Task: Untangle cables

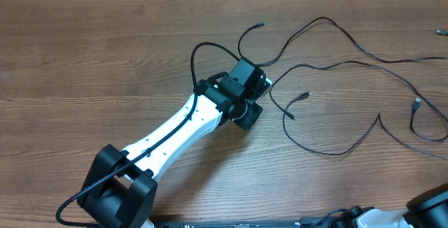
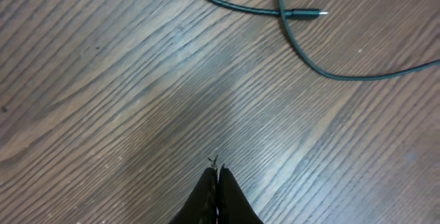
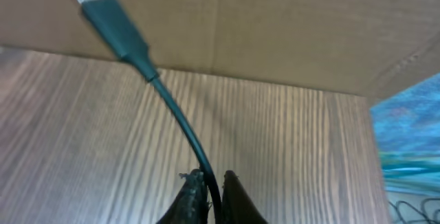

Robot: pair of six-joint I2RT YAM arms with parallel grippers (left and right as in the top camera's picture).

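- We see a wooden table [image 1: 84, 53] with brown, streaky grain running across its top.
- Thin black cables [image 1: 329, 63] lie loose on its right part, in open curves and loops, some of them crossing.
- Small plugs rest on the wood: a far plug [image 1: 260, 24] toward the back edge, a middle plug [image 1: 305, 95] and a right plug [image 1: 416, 103].
- In the left wrist view, a cable [image 2: 240, 7] ends in a metal-tipped plug lying flat on the wood. A second strand [image 2: 357, 77] crosses it just behind the plug.
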